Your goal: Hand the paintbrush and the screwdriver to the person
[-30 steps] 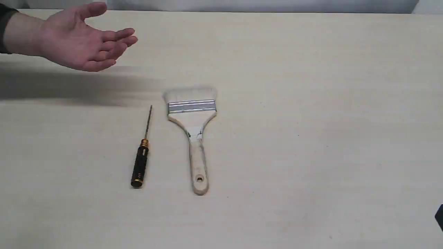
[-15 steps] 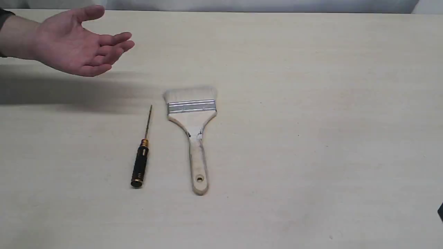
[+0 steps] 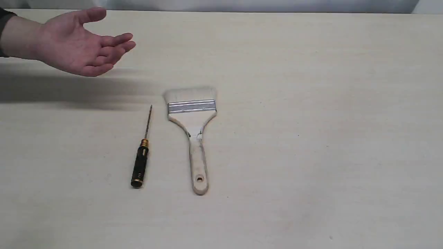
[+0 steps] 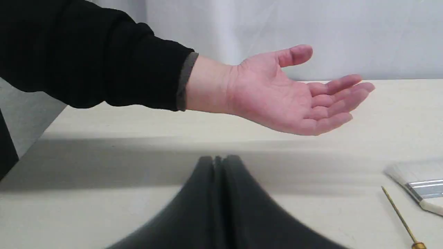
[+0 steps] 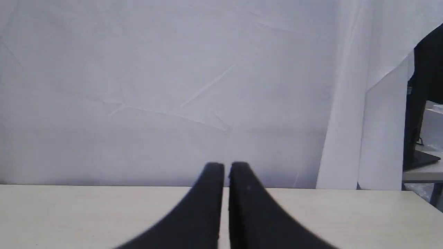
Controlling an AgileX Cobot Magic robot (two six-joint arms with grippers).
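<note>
My left tool (image 4: 218, 158) and right tool (image 5: 226, 164) are clenched, empty. I fear a pinch rolling the thin screwdriver (image 3: 141, 162) into the paintbrush (image 3: 192, 117), or dropping it short of the person's hand (image 3: 74, 48), far left.

Paintbrush (image 3: 193, 126) flat on desk (image 3: 311, 138), slightly left of centre; bristles toward far side, handle end toward near edge. Screwdriver (image 3: 140, 164) flat on desk just left of paintbrush, roughly parallel, not touching; shaft tip far, handle near. Person's hand (image 3: 74, 45) at far left, held above desk, beyond both items and well apart from them; forearm runs off left side, fingers point right. Backdrop sheet (image 3: 242, 5) behind desk's far edge.
</note>
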